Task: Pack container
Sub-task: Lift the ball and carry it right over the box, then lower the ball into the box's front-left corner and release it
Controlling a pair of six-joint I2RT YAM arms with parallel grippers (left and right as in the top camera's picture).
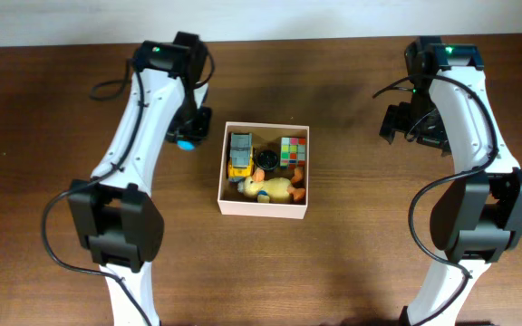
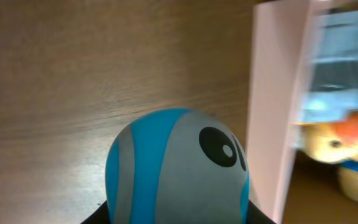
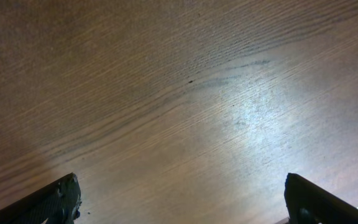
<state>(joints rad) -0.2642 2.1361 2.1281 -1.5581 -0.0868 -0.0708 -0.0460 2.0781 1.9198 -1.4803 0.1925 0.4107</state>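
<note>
The container (image 1: 227, 207) is a square white box with a tan inside, at the table's middle. It holds a yellow toy truck (image 1: 240, 154), a colour cube (image 1: 293, 149), a yellow duck (image 1: 270, 188) and a small black thing (image 1: 267, 161). My left gripper (image 1: 187, 136) is just left of the box and is shut on a blue and grey egg-shaped toy (image 2: 179, 168) with a black eye. The box's white wall (image 2: 272, 106) stands right beside the toy. My right gripper (image 1: 406, 127) is open and empty over bare wood, well right of the box.
The table is dark brown wood (image 3: 179, 93). Both arms' bases stand at the near edge, left (image 1: 116, 226) and right (image 1: 474, 217) of the box.
</note>
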